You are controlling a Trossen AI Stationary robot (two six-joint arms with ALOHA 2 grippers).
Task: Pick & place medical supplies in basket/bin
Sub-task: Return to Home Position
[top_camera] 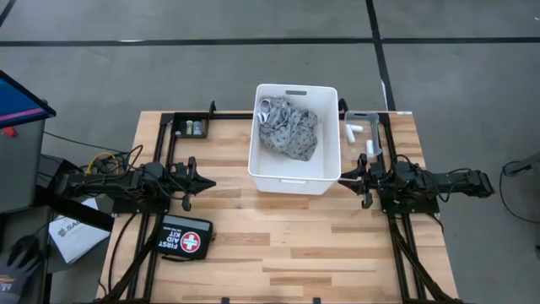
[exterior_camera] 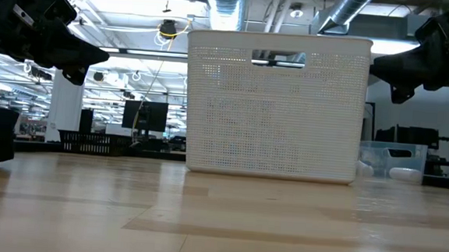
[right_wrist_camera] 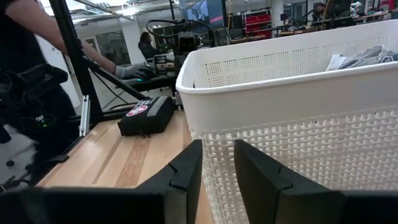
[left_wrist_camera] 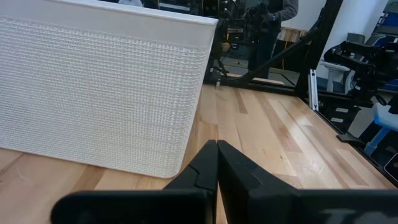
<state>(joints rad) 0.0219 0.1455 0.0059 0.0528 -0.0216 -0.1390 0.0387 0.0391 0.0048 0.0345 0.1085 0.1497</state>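
The left gripper (top_camera: 207, 181), fingers pressed together and empty, points at the tub's (top_camera: 294, 186) left side, its arm stretched level away. The right gripper (top_camera: 346, 176), fingers slightly parted and empty, faces the tub's right side. The grey cloth (top_camera: 288, 128) lies inside the tub, and gauze rolls (top_camera: 352, 131) lie in the clear bin (top_camera: 363, 113) just right of it.

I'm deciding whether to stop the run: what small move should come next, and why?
Probably just draw both arms back to rest. The grey cloth bandage lies in the white tub, gauze rolls sit in the clear bin, and neither the shut left gripper nor the open right gripper holds anything.
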